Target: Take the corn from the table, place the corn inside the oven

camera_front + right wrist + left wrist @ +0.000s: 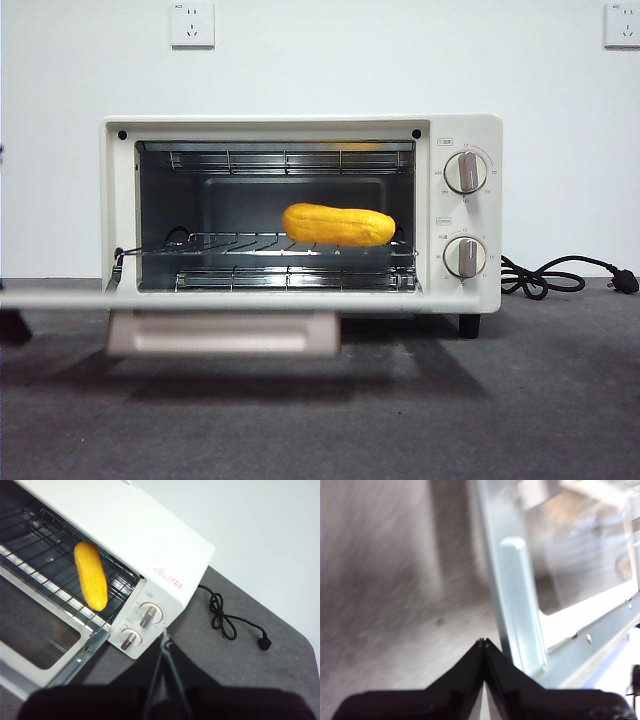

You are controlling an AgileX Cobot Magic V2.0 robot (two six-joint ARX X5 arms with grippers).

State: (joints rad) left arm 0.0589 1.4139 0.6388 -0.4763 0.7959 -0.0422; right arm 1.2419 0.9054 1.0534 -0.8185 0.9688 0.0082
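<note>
Corn (338,225) lying lengthwise on wire rack (262,243) inside oven (300,212), toward the knob side; door (222,300) dropped fully open, handle (224,332) hanging low over table (400,410); left gripper (483,641) pressed together, empty, just beside the open door's metal edge; right gripper (165,636) pressed together, empty, raised near the knobs (141,626); power cord (225,622) coiled on table to the right of oven.

The corn (91,582) lies on the wire rack (55,567) inside the open oven (150,540), with its 2 knobs (140,627) facing the closed right gripper (165,639).
</note>
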